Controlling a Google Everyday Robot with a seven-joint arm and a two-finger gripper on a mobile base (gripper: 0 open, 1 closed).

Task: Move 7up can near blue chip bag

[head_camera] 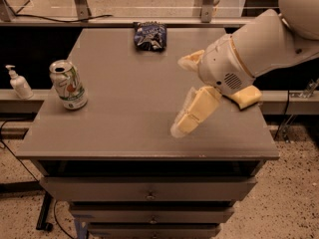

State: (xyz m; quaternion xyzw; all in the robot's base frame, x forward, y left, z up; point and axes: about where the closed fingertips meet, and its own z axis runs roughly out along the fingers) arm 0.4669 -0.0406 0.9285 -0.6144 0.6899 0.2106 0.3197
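The 7up can (68, 84), white and light green with a silver top, stands upright near the left edge of the grey table (124, 133). The blue chip bag (149, 36) lies wrinkled at the table's far edge, near the middle. My gripper (179, 96) hangs over the table's right half, well right of the can and in front of the bag. It is open and empty, with its cream fingers (195, 112) spread wide apart and pointing left.
A white pump bottle (19, 82) stands on a ledge left of the table. A yellow sponge (244, 96) lies near the table's right edge, partly behind my arm. Drawers (149, 193) sit below the tabletop.
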